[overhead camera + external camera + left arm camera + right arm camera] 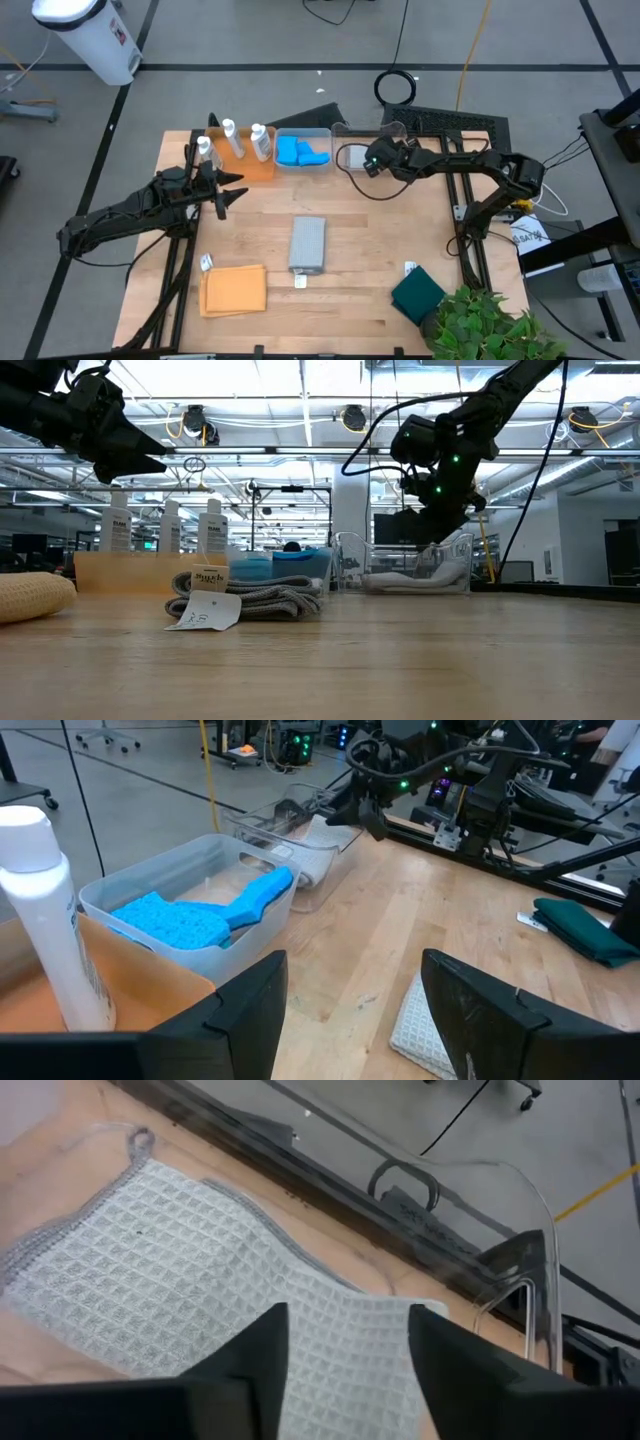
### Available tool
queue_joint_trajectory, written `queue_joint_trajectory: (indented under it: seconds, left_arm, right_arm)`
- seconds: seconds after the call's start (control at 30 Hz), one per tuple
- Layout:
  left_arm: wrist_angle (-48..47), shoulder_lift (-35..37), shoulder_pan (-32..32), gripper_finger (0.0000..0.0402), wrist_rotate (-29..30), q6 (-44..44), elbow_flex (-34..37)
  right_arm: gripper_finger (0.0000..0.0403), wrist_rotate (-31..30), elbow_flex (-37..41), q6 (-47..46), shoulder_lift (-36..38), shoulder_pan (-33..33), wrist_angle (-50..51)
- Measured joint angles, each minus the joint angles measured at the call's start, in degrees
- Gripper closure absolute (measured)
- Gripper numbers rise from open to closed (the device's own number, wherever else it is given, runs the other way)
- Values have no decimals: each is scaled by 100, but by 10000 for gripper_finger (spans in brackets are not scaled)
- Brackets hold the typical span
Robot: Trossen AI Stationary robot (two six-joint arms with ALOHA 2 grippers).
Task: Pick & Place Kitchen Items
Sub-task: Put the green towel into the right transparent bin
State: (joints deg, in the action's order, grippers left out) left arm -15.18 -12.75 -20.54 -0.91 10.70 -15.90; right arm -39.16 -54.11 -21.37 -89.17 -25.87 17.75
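A pale grey waffle cloth (190, 1290) lies spread in the clear bin (362, 135) at the far middle. My right gripper (348, 1342) hovers open just above it, fingers slanting down. Blue sponges (300, 153) fill the clear bin to its left. White capped bottles (232, 140) stand on the orange tray (250, 168). My left gripper (232, 190) waits open beside the tray, with nothing between its fingers (250, 1010). A folded grey cloth (308, 243) lies mid-table, an orange cloth (234, 290) near left, and a dark green cloth (417, 293) near right.
A potted plant (485, 322) crowds the near right corner beside the green cloth. Cables and a black frame (455, 125) lie behind the right bin. Bare wood stretches between the folded grey cloth and the bins.
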Motion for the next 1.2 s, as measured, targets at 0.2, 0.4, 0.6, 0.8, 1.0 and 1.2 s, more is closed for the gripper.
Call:
queue_joint_trajectory:
  seconds: [0.2, 0.4, 0.6, 0.8, 1.0, 1.2]
  left_arm:
    - [0, 1, -2, 165, 0, -1, 0]
    - [0, 0, 0, 165, 0, -1, 0]
    - [0, 0, -1, 165, 0, 1, 0]
    - [1, 1, 0, 165, 0, 2, -1]
    - [0, 0, 0, 165, 0, 2, 0]
    - [0, 1, -1, 165, 0, 3, -2]
  right_arm:
    - [192, 37, 0, 1, 0, 0, -275]
    - [191, 489, 0, 239, 0, 60, -999]
    - [201, 1461, 0, 472, 0, 206, -1922]
    - [202, 2285, 0, 844, 0, 544, -2745]
    - [204, 3437, 0, 1117, 0, 988, -3343]
    - [206, 4606, 0, 1162, 0, 1570, -3573]
